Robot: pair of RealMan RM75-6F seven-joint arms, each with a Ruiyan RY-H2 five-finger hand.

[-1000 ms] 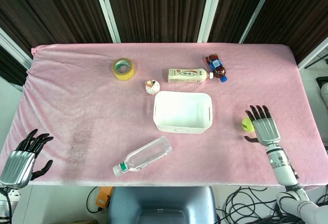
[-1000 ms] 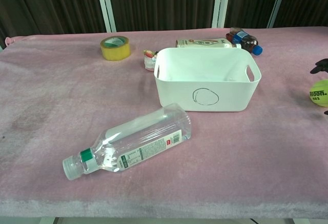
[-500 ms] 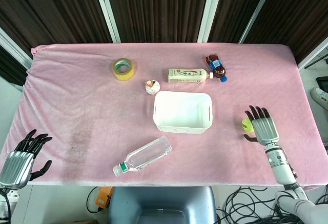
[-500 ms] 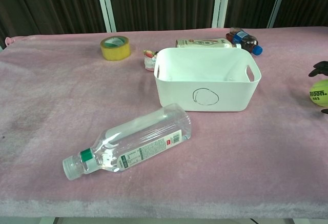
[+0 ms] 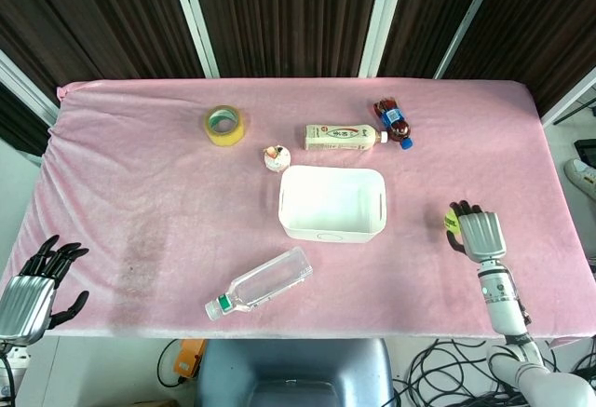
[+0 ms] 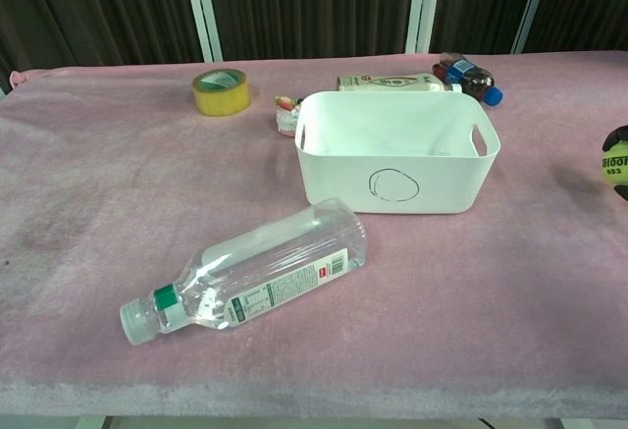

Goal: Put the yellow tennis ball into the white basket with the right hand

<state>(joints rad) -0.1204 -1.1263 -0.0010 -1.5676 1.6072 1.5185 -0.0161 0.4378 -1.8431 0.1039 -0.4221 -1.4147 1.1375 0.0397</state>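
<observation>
The right hand's [image 5: 480, 233] fingers [image 5: 463, 209] curl around the fuzzy yellow tennis ball [image 5: 451, 220], apparently gripping it for a lift, right of the white plastic basket [image 5: 332, 203]. The left hand [image 5: 28, 288], fingers apart and holding nothing, idles off the pink cloth-covered worktop [image 5: 140, 183]. Dark curtains hang behind.

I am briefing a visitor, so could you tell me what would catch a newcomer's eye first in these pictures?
Probably the white basket, empty, at the middle of the pink table, with a clear water bottle lying on its side in front of it. Next, the right hand at the table's right side, closed around the yellow tennis ball. A yellow tape roll stands out at the far left.
</observation>
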